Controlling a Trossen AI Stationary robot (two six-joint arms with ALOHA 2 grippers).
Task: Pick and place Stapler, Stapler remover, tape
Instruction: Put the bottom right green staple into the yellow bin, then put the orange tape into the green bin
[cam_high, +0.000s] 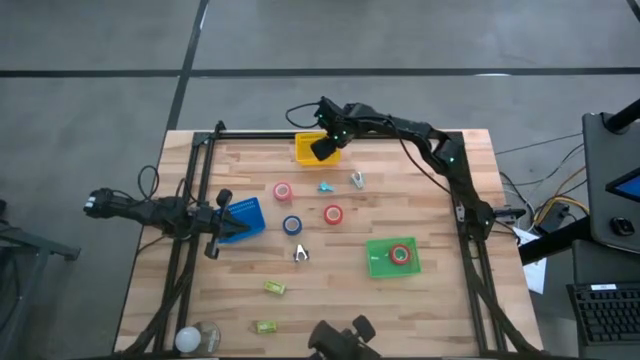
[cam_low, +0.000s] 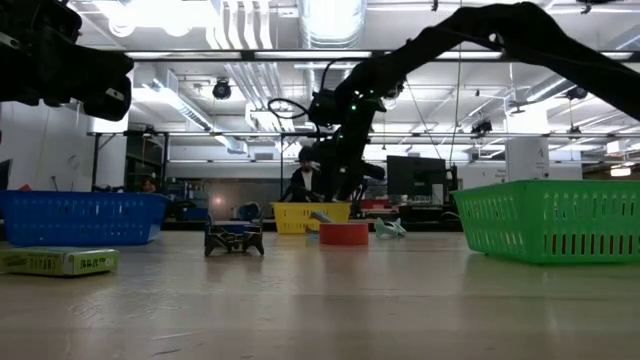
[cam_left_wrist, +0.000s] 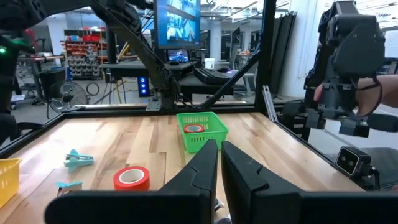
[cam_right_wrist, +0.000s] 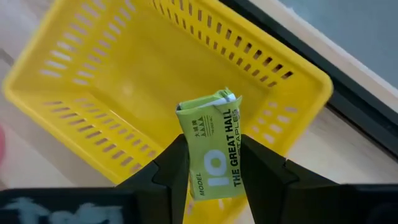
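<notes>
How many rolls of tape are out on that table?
4. A pinkish roll lies left of centre, a blue roll just below it, a red roll at centre, and another red roll inside the green basket. Others may be hidden.

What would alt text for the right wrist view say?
The right end effector grips a green staple box over a yellow basket that sits on the wooden table.
</notes>
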